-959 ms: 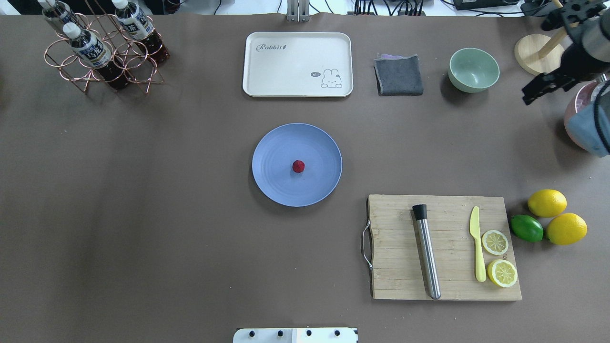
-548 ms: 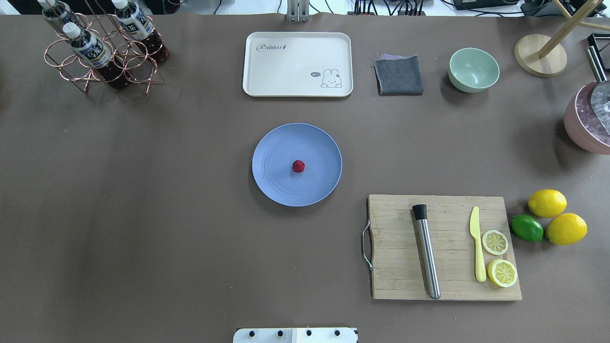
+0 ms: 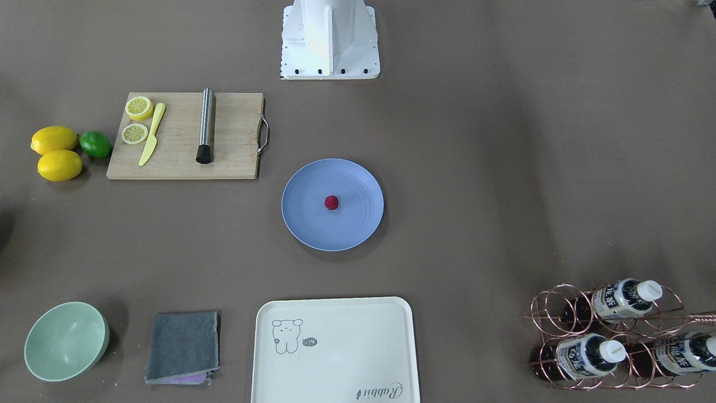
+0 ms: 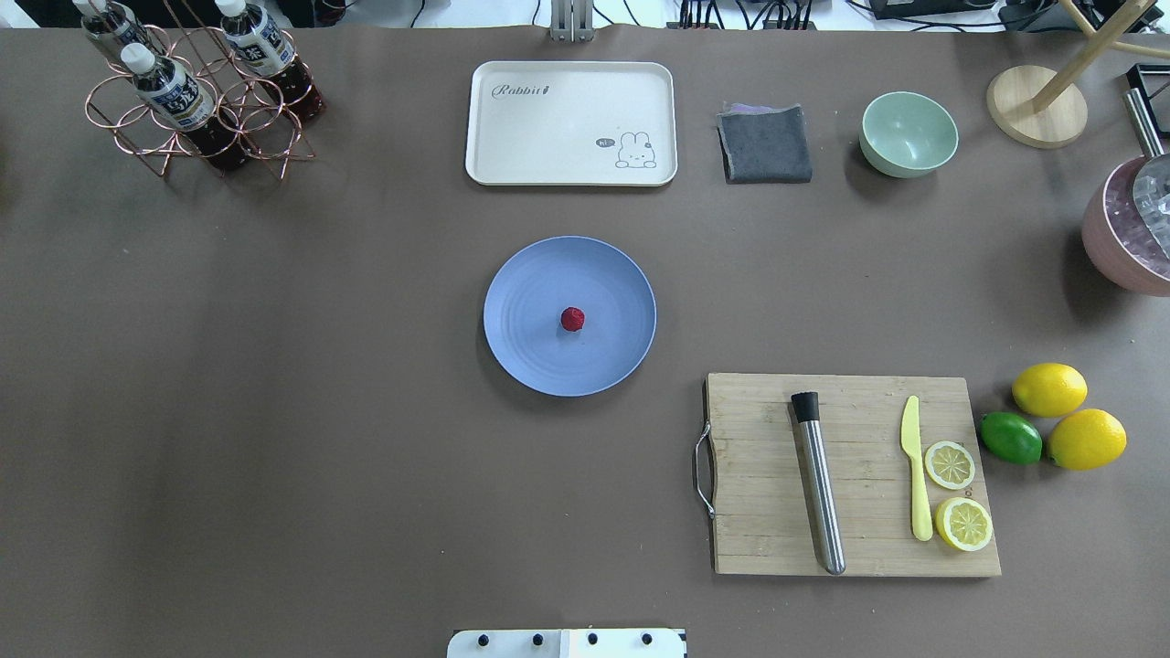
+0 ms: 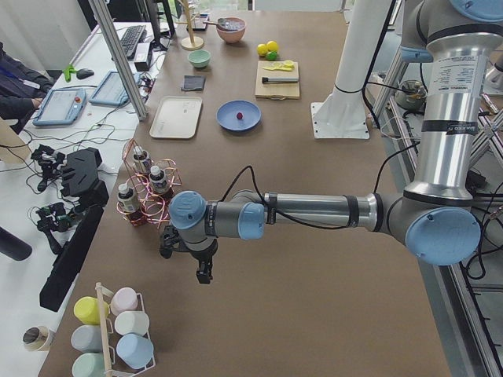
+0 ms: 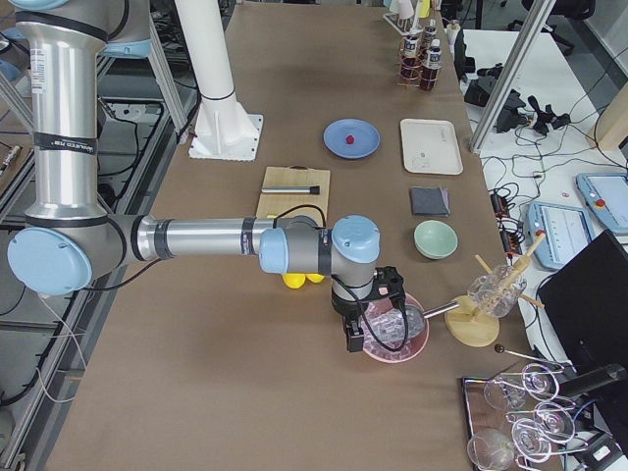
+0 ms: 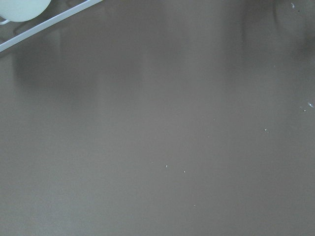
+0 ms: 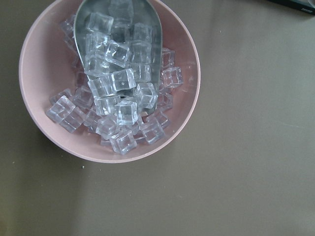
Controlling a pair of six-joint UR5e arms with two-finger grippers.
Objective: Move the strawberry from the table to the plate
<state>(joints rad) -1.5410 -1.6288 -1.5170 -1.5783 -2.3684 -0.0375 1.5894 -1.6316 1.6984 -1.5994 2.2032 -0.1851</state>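
Though plated, strawberry (image 4: 572, 319) beyond end effectors (image 5: 203, 271) (image 6: 355, 339)

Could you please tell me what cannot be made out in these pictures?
Left gripper: only in the left side view, too small; open or shut unclear.
Right gripper: only in the right side view; same doubt.
Pink bowl: cut off by the overhead view's right edge.

Left arm (image 5: 314, 210) and right arm (image 6: 206, 236) stretch out horizontally, jaws pointing down, opening unreadable

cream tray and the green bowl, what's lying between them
A folded grey cloth lies on the table between the tray and the bowl, touching neither; the overhead view shows it.
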